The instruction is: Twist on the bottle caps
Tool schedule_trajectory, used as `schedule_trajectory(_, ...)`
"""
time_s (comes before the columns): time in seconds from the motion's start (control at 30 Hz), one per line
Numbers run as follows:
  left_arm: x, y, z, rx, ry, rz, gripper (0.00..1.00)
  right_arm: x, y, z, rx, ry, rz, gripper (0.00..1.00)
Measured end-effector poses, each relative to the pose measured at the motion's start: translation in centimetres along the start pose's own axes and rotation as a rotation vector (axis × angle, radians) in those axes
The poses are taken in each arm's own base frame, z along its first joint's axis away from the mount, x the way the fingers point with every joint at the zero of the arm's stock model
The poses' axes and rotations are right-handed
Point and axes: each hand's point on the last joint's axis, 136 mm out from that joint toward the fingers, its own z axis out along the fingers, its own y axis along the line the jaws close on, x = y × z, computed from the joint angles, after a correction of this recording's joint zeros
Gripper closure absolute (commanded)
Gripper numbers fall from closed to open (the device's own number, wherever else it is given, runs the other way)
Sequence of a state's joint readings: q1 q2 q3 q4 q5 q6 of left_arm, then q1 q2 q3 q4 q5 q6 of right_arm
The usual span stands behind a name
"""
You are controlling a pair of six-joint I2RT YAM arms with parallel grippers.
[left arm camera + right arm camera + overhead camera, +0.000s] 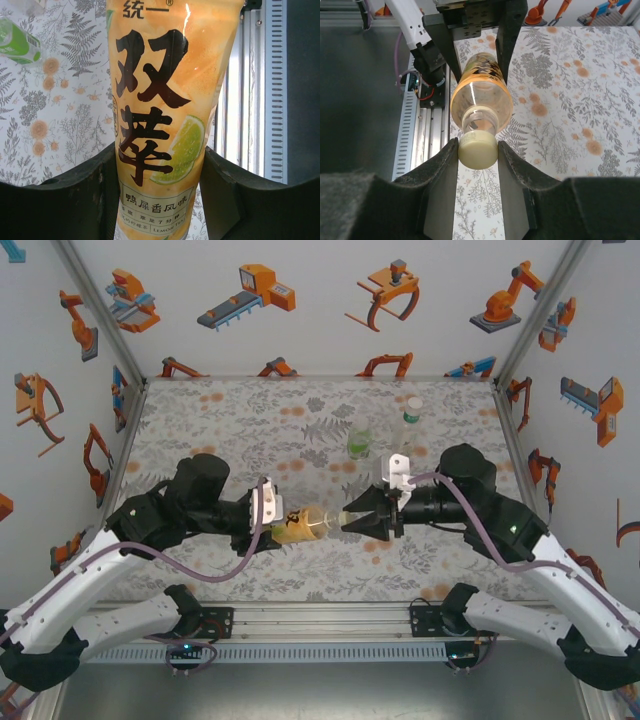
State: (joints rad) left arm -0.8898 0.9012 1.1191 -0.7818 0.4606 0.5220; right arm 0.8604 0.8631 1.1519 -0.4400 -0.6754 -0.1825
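Observation:
My left gripper (272,523) is shut on the amber bottle (298,525), which has a yellow label and lies level above the table with its neck pointing right. In the left wrist view the black fingers (95,192) press both sides of the labelled body (165,125). My right gripper (478,152) is shut on a pale yellowish cap (478,149), which sits against the bottle's clear mouth (479,120). From above, that gripper (352,521) meets the neck at the table's middle.
A short green bottle (359,443) and a slim clear bottle (410,420) with a whitish top stand upright behind the grippers, right of centre. The green bottle (17,42) also shows at the upper left of the left wrist view. The metal rail (320,625) runs along the near edge.

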Motion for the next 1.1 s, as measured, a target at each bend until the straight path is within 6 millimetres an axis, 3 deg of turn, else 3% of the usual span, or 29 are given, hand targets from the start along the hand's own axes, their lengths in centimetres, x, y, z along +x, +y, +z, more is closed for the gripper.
schedule_trajectory(1.1, 0.7, -0.5, 0.1, 0.023, 0.029, -0.015, 1.0, 0.6, 0.3, 1.6, -0.089, 0.012, -0.002, 1.0)
